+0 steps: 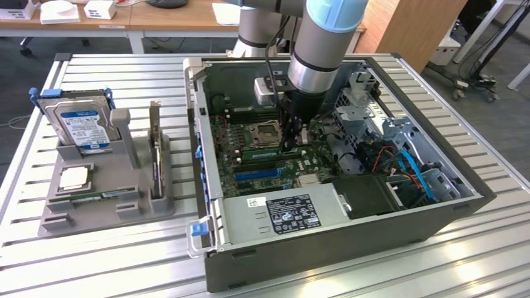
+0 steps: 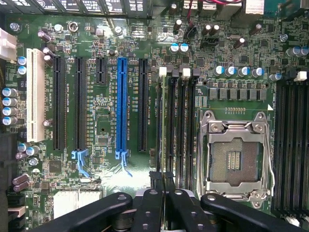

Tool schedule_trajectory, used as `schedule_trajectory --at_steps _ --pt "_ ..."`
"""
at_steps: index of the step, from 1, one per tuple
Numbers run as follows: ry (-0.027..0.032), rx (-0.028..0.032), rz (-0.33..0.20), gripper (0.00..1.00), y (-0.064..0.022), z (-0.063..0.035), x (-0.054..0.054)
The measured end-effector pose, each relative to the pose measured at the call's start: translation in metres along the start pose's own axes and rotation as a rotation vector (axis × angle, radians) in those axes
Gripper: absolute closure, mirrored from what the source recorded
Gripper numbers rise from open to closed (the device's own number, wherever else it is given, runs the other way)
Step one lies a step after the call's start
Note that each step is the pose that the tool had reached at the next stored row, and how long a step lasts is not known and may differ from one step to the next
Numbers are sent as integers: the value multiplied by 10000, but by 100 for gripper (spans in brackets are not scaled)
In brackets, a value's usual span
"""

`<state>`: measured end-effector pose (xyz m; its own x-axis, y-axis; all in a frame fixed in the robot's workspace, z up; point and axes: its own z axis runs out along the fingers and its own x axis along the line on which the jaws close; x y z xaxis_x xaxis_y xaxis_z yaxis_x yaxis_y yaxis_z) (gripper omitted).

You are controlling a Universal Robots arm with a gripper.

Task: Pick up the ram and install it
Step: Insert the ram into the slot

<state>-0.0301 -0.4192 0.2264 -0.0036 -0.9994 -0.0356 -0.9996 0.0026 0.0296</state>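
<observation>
Gripper (image 2: 162, 193) is hovering low over the motherboard's (image 2: 106, 121) memory slots (image 2: 176, 125), its fingers (image 2: 147, 208) clenching together; whether they are pinching anything, I cannot tell. Ram (image 1: 98, 196) is lying in the grey holder (image 1: 124, 208) near the table's (image 1: 49, 261) edge at the exterior view's left. Drifting sideways this low is probably risking snagged slot latches.

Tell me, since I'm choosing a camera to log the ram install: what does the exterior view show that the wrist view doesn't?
Exterior view adds: the grey holder with a blue-labelled hard drive, an upright expansion card and a green ram stick lying flat; also the arm and the power supply.
Wrist view adds: the white slot, the capacitors and the black memory slots by the shut pincer.
Shared: the empty CPU socket, the blue slot and the pincer, down beside the socket.
</observation>
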Motion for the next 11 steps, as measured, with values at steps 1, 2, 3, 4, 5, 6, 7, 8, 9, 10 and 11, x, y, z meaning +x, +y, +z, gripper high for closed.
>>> schedule_trajectory --at_steps 1,2,3,4,5,6,7,8,9,10,11 --pt "-1 1 0 89 0 6 0" --pt "0 0 0 89 0 6 0" --pt "0 0 0 89 0 6 0" --pt "1 0 1 89 0 6 0" --pt "1 0 0 89 0 6 0" --pt "1 0 0 89 0 6 0" --pt "1 0 0 89 0 6 0" --pt "0 0 0 87 0 6 0" --pt "0 0 0 87 0 6 0" --pt "0 0 0 81 0 6 0" --pt "0 0 0 81 0 6 0"
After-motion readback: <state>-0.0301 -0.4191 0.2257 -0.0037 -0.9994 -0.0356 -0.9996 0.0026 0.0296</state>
